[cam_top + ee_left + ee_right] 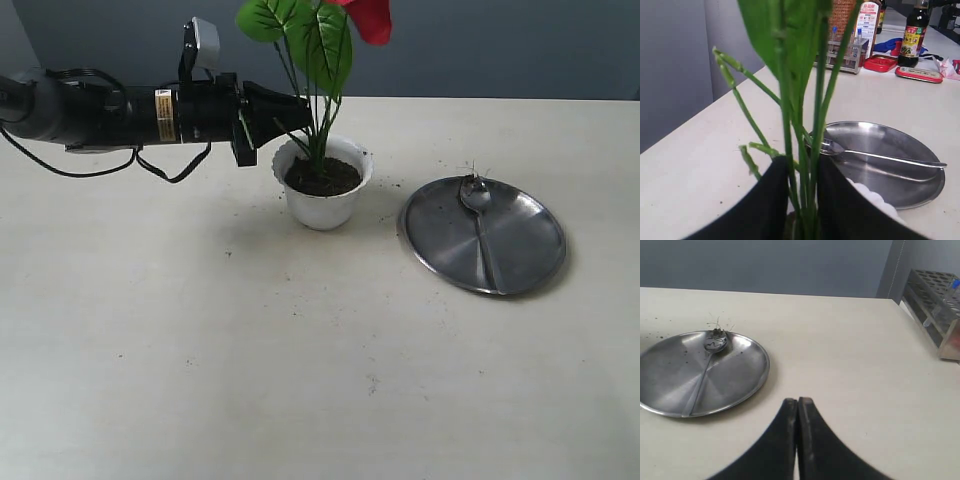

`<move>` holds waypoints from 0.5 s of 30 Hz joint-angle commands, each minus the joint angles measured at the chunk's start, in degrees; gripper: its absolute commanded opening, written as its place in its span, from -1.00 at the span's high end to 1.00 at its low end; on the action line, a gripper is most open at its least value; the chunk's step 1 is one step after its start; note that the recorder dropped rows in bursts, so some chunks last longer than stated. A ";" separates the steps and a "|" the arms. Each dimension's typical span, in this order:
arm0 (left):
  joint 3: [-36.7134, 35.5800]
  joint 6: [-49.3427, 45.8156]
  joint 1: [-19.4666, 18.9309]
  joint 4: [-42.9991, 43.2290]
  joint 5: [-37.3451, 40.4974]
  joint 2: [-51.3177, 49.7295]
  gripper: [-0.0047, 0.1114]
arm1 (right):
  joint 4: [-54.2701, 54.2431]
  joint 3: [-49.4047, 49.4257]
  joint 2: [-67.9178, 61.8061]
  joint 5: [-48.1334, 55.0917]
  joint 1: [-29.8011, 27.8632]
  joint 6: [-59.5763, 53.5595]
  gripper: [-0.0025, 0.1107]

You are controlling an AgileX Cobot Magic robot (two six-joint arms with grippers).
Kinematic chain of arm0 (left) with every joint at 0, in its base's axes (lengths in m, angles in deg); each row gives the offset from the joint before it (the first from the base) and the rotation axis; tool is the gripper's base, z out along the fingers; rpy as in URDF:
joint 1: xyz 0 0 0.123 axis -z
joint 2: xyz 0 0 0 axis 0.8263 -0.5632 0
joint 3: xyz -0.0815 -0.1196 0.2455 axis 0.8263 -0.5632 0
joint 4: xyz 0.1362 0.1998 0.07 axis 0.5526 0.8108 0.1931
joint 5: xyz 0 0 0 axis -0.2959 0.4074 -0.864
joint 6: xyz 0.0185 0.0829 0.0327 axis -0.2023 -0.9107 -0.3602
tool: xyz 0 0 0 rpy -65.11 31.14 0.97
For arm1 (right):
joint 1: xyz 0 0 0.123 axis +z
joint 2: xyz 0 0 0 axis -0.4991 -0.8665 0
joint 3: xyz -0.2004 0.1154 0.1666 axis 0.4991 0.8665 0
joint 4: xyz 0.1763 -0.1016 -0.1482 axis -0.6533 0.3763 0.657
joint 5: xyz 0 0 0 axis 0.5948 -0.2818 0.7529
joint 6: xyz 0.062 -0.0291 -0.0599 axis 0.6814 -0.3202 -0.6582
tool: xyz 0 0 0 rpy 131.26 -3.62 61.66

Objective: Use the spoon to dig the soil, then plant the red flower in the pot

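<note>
Red flower (pixel 322 45) upright in the pot (pixel 325 208) of soil (pixel 322 178), toward the tabletop's (pixel 250 350) far edge. Spoon (pixel 478 215) lying on the steel plate (pixel 525 255), so digging apparently done. Left gripper (pixel 803 170) straddling the stems, gripping or loose, can't tell. Right gripper (pixel 798 402) pinched shut, empty.

Honestly the round steel plate (pixel 530 240) and the slim silver metal spoon (pixel 481 235) are both shiny, mirror-ish metal, the small round white pot (pixel 322 210) looks smooth with a slight sheen, the dark brown soil (pixel 325 178) is rough and crumbly, the red flower petal (pixel 372 18) is glossy, and the cream tabletop (pixel 300 380) is plain matt.
</note>
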 commanded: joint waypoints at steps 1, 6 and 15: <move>-0.52 0.02 0.45 1.77 1.11 1.62 0.56 | 0.30 0.27 0.18 -0.58 -0.15 -0.06 0.96; -0.52 0.64 0.45 3.48 1.11 2.82 0.37 | 0.30 0.27 0.18 -0.58 -0.15 -0.06 0.96; -0.52 1.12 -1.10 4.31 1.11 4.46 0.31 | 0.30 0.27 0.18 -0.58 -0.15 -0.06 0.96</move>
